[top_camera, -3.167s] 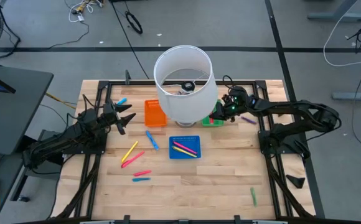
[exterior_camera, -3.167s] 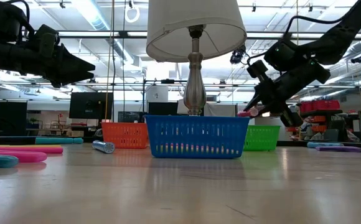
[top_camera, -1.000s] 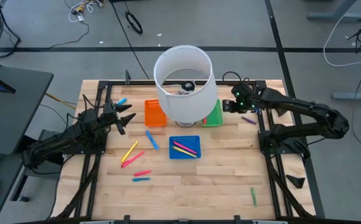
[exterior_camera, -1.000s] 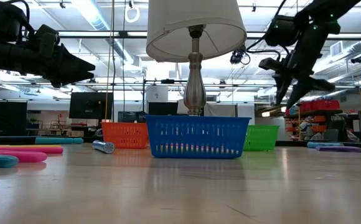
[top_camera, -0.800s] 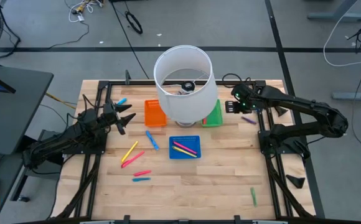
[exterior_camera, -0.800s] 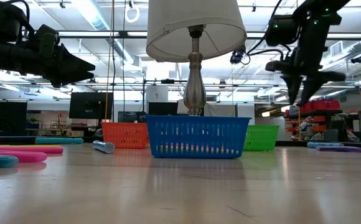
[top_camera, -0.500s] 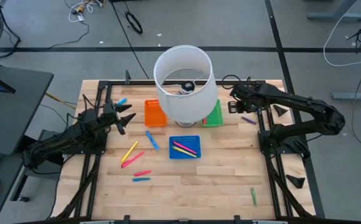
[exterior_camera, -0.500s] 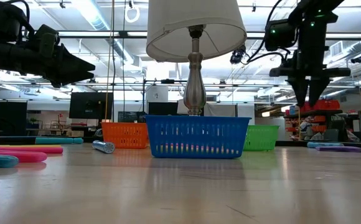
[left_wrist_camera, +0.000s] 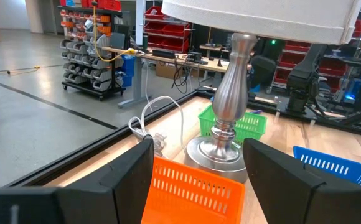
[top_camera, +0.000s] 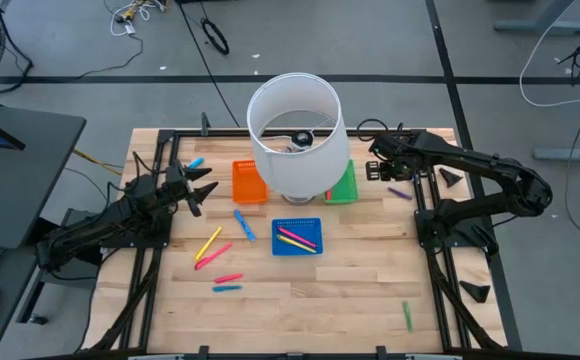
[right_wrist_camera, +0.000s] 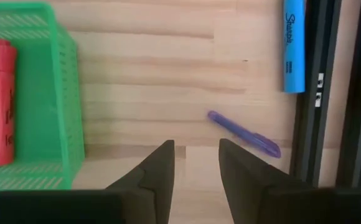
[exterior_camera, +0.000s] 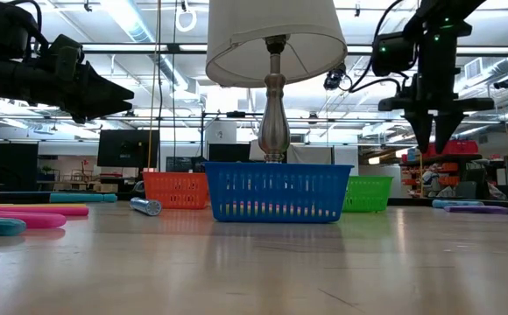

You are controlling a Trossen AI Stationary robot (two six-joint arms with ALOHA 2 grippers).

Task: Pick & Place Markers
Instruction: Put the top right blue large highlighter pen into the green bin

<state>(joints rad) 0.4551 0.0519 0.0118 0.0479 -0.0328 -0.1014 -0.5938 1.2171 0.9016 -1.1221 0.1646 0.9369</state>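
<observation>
Markers lie scattered on the table: a purple one point(right_wrist_camera: 243, 134) and a blue one point(right_wrist_camera: 292, 43) near my right gripper, a red one point(right_wrist_camera: 3, 102) lying in the green tray point(right_wrist_camera: 68, 93). Blue point(top_camera: 244, 225), yellow point(top_camera: 208, 243), pink point(top_camera: 213, 255), red point(top_camera: 228, 278) and teal point(top_camera: 226, 288) markers lie left of centre, a green one point(top_camera: 407, 315) near the right front corner. Two lie in the blue tray point(top_camera: 297, 237). My right gripper point(right_wrist_camera: 193, 168) hangs open above bare wood between the green tray and the purple marker, pointing down point(exterior_camera: 433, 136). My left gripper point(top_camera: 198, 190) waits open at the left, level, left of the orange tray point(top_camera: 249, 182).
A table lamp point(top_camera: 297, 135) with a white shade stands at the table's centre back, among the three trays; its metal stem point(exterior_camera: 274, 114) rises behind the blue tray. A black frame rail point(right_wrist_camera: 330, 93) runs just right of the purple marker. Another blue marker point(top_camera: 195, 162) lies at the far left.
My right gripper has swung from a slant to pointing straight down and shifted a little toward the table's right edge, away from the green tray and nearer the purple marker. It has opened, letting go of the red marker, and holds nothing.
</observation>
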